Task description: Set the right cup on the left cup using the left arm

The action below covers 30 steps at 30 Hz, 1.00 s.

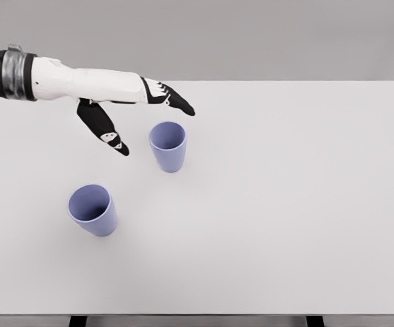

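- The table (299, 204) is a plain white top that fills most of the head view; behind its far edge the room is a flat grey wall with no detail
- Two dark table legs show as short stubs at the bottom edge, cut off by the frame
- One arm is in view: the left arm (67, 80), white with a metal-and-black cuff, comes in from the upper left and reaches across the far part of the table
- One hand is in view: the left hand (139, 109), with black fingers (177, 102) spread wide and holding nothing; the thumb (105, 129) points down and toward the viewer, the other fingers stretch past it to the right
- Two cups, both lilac, both upright and open at the top
- The right cup (168, 146) stands just below the fingertips, right of the thumb, in the gap between them, not touching either
- The left cup (92, 210) stands well below the hand, nearer the viewer, and apart from the other cup
- The arm's shoulder end is cut off at the left edge
- How high the hand is above the table cannot be told
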Available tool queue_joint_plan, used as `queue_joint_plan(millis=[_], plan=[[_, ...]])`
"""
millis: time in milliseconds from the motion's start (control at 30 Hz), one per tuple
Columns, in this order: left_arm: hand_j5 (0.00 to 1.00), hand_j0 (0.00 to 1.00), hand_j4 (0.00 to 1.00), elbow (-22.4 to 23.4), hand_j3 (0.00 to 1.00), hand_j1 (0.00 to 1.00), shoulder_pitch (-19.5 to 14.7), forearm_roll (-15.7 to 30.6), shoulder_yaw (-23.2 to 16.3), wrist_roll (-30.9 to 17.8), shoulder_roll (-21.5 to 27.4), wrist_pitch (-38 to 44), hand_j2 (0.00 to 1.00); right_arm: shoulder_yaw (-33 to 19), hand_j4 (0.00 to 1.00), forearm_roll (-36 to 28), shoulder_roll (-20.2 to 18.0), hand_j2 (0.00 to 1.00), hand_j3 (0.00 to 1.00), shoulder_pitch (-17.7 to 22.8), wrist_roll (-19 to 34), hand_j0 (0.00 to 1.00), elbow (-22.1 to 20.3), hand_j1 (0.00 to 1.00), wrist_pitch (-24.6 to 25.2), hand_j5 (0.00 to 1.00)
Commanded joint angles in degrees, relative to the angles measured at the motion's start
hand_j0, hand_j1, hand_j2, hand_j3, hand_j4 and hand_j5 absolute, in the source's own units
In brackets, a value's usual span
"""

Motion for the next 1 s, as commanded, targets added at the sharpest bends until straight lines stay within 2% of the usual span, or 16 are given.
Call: queue_joint_plan(millis=[0,100,133,167,200,300,433,533,633,800,967], plan=[[1.0,1.0,1.0,0.5,1.0,1.0,-0.2,0.4,0.2,0.0,-0.2,0.2,1.0,0.1,1.0,0.1,0.0,1.0,1.0,0.0,0.1,1.0,-0.1,1.0,0.0,1.0],[1.0,1.0,1.0,10.6,1.0,1.0,-0.5,-3.6,0.4,0.0,-4.3,0.2,1.0,-0.1,1.0,-0.1,0.0,1.0,1.0,1.1,0.0,1.0,0.2,1.0,0.0,1.0],[1.0,1.0,1.0,10.5,1.0,1.0,0.3,-4.0,1.3,0.0,-4.0,0.2,1.0,0.0,1.0,-0.1,0.0,1.0,1.0,1.1,0.0,1.0,0.3,1.0,0.0,1.0],[1.0,1.0,1.0,11.1,1.0,1.0,1.6,-6.9,1.4,0.0,-4.7,0.2,1.0,-0.1,1.0,-0.1,0.0,1.0,1.0,1.1,0.0,1.0,0.3,1.0,0.0,1.0],[1.0,1.0,1.0,11.3,1.0,1.0,1.8,-7.9,1.4,0.0,-4.9,0.2,1.0,-0.1,1.0,-0.1,0.0,1.0,1.0,1.1,0.0,1.0,0.3,1.0,0.0,1.0],[1.0,1.0,1.0,11.4,1.0,1.0,2.8,-7.6,2.8,0.0,-7.3,0.2,1.0,0.0,1.0,-0.1,0.0,1.0,1.0,1.1,0.0,1.0,0.3,1.0,0.0,1.0],[1.0,1.0,1.0,17.1,1.0,1.0,6.3,-8.2,2.8,0.0,-12.2,0.2,1.0,0.0,1.0,-0.1,0.0,1.0,1.0,1.1,0.0,1.0,0.3,1.0,0.0,1.0],[1.0,1.0,1.0,21.6,1.0,1.0,7.4,-10.0,3.2,0.0,-14.1,0.2,1.0,0.0,1.0,-0.1,0.0,1.0,1.0,1.1,0.0,1.0,0.3,1.0,0.0,1.0],[1.0,1.0,1.0,23.4,1.0,1.0,8.6,-10.3,3.2,0.0,-15.2,0.2,1.0,0.0,1.0,-0.1,0.0,1.0,1.0,1.1,0.0,1.0,0.3,1.0,0.0,1.0],[1.0,1.0,1.0,25.4,1.0,1.0,9.5,-11.6,3.3,0.0,-18.0,0.2,1.0,0.0,1.0,-0.1,0.0,1.0,1.0,1.1,0.0,1.0,0.3,1.0,0.0,1.0],[1.0,1.0,1.0,25.8,1.0,1.0,9.8,-11.8,3.8,0.0,-17.8,0.2,1.0,0.0,1.0,-0.1,0.0,1.0,1.0,1.1,0.0,1.0,0.3,1.0,0.0,1.0]])
